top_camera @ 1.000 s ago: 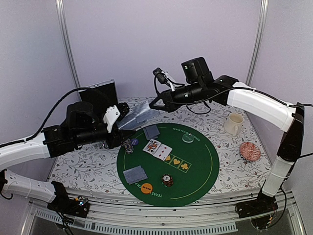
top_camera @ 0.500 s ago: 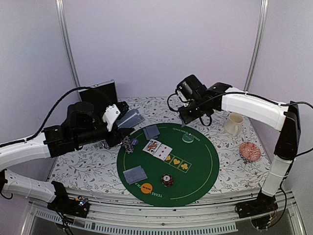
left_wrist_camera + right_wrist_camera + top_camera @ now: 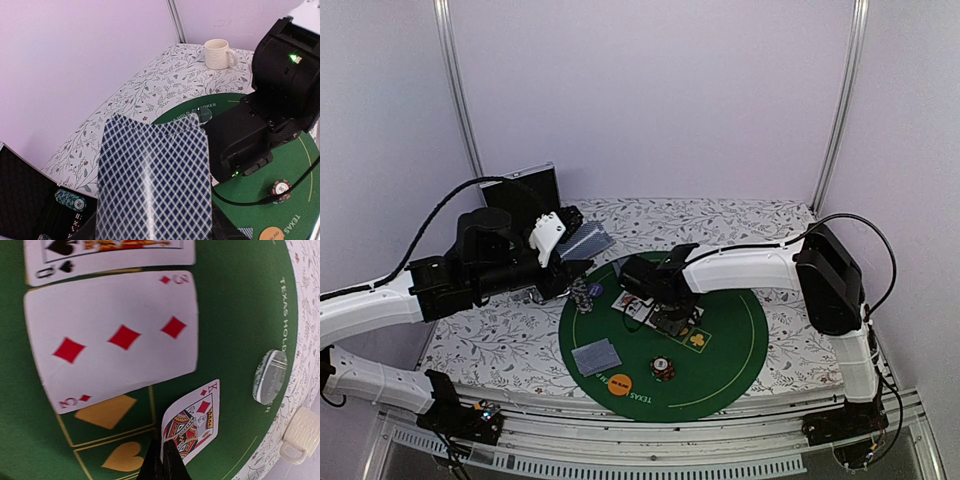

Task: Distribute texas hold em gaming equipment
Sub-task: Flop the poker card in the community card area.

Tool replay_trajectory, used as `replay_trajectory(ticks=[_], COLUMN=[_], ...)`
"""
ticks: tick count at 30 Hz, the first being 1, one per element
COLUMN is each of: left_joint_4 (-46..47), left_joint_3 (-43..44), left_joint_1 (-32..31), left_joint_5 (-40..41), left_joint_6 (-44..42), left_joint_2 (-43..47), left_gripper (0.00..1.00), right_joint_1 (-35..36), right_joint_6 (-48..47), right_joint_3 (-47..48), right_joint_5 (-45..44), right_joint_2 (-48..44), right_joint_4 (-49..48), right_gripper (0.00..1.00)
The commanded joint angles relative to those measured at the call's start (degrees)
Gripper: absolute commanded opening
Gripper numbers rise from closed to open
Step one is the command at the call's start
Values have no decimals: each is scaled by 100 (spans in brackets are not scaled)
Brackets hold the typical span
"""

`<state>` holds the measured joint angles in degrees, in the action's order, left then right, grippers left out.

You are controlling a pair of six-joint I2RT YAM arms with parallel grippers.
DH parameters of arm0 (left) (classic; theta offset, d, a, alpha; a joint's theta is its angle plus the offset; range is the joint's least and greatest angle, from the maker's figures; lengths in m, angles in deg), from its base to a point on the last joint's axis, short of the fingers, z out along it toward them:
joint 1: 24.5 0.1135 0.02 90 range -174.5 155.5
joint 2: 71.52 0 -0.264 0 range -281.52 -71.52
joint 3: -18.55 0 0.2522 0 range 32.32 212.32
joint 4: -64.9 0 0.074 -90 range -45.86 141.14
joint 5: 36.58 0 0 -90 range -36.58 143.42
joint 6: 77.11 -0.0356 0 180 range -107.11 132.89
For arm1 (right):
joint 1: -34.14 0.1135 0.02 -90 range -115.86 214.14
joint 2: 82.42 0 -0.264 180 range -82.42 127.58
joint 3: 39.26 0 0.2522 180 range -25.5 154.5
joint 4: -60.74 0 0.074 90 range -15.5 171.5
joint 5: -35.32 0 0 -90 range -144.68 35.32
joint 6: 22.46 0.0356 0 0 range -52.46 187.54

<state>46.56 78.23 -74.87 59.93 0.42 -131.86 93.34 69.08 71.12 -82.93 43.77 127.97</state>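
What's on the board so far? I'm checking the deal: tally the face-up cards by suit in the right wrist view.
Spades: 1, the queen
Diamonds: 2, the three and the king
Total: 3

6 o'clock, foreground: cards (image 3: 152, 180), blue lattice backs. 1 o'clock: white mug (image 3: 218, 53). 3 o'clock: black right arm (image 3: 265, 120) over green mat (image 3: 300, 170).

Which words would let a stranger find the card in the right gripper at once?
On the round green mat, find the face-up three of diamonds. Right beside it, the right gripper pinches the king of diamonds: the only red picture card there.
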Motion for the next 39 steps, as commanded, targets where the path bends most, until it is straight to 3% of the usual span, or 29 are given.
replay_trajectory(ticks=[1,11,21,29,32,39], left_joint_4=[178,179,177,181,179,177], left_joint_3=[-30,-30,-38,-38,-38,-38], left_joint_1=[-17,-24,-20,-19,-21,-19], left_joint_5=[9,9,10,6,0,-13], left_joint_6=[-46,-51,-48,-47,-53,-49], left_joint_2=[56,66,64,56,55,69], left_gripper=[50,50,50,50,50,50], right_joint_1=[30,13,13,18,10,-134], right_joint_6=[-320,-421,-517,-514,-534,-637], right_joint_3=[201,413,563,687,661,398], right_joint_5=[971,1533,1478,1714,1911,2594], right_joint_2=[63,268,424,298,95,-702], right_joint_4=[-34,76,161,200,89,-265], right_gripper=[2,2,3,34,41,69])
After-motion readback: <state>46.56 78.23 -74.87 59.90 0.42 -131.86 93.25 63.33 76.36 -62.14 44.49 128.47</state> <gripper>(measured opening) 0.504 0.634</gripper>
